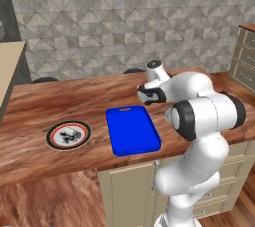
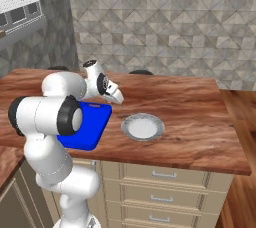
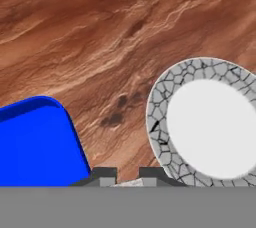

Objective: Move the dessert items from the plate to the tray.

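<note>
I have the arm folded over the wooden worktop (image 1: pixel 60 99), with the gripper (image 2: pixel 118 98) hanging above the wood between the tray (image 1: pixel 132 130) and a white dish (image 2: pixel 143 127) with a grey crackled rim. In the hand view the two dark fingertips (image 3: pixel 104 174) sit narrowly apart at the bottom, and a small pale sliver shows in the gap between them; I cannot tell from these pictures whether that is one of the dessert items or something else. The fingers are drawn in almost together.

The blue tray lies flat near the front edge of the worktop, its handle slot at the end toward the back wall. In the left base view its surface looks bare blue. In the hand view its rounded corner sits at lower left, with the white dish at lower right and bare wood between them.

The plate (image 1: pixel 68 135) with the dark rim and orange ring rests near the front edge too, well apart from the tray on its far side from the gripper. Dark marks show on its whitish centre; any pale morsels there are too small for me to make out.

The white dish sits just beside the tray, toward the worktop's front edge, nothing visible on it.
</note>
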{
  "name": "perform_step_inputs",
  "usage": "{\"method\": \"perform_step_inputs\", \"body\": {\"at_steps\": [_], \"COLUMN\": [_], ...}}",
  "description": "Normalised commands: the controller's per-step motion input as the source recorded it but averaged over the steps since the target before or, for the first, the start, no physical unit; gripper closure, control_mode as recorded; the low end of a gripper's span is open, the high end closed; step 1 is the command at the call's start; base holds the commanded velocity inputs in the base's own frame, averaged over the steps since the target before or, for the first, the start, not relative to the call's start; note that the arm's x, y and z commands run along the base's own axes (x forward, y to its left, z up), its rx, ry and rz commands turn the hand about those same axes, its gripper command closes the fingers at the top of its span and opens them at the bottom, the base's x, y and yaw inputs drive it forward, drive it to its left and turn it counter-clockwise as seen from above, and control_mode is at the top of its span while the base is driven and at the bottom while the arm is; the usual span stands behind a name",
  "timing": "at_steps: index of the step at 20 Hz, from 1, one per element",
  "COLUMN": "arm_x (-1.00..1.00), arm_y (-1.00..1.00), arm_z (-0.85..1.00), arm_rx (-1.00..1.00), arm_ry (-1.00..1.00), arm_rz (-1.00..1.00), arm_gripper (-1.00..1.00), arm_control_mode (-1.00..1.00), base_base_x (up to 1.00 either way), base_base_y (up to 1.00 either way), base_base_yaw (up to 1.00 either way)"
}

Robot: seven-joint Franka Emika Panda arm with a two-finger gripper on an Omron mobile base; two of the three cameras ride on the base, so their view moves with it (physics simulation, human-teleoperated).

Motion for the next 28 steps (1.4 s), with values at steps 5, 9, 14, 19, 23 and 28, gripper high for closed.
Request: {"method": "perform_step_inputs", "body": {"at_steps": [5, 9, 14, 19, 23, 28], "arm_x": [0.00, 0.07, 0.00, 0.12, 0.14, 0.17], "arm_y": [1.00, 0.70, 0.00, -0.31, -0.06, 0.04], "arm_z": [0.03, 0.01, -0.17, -0.39, -0.52, -0.35], "arm_rx": [0.00, 0.11, 0.00, 0.00, 0.00, 0.00], "arm_ry": [0.16, 0.16, 0.01, 0.00, 0.00, 0.02], "arm_rz": [-0.10, -0.02, 0.00, 0.00, 0.00, 0.00], "arm_gripper": [1.00, 1.00, 1.00, 1.00, 1.00, 1.00], "arm_control_mode": [-1.00, -1.00, -1.00, -1.00, -1.00, -1.00], "base_base_x": [0.00, 0.00, 0.00, 0.00, 0.00, 0.00], "base_base_y": [0.00, 0.00, 0.00, 0.00, 0.00, 0.00], "base_base_yaw": [0.00, 0.00, 0.00, 0.00, 0.00, 0.00]}}
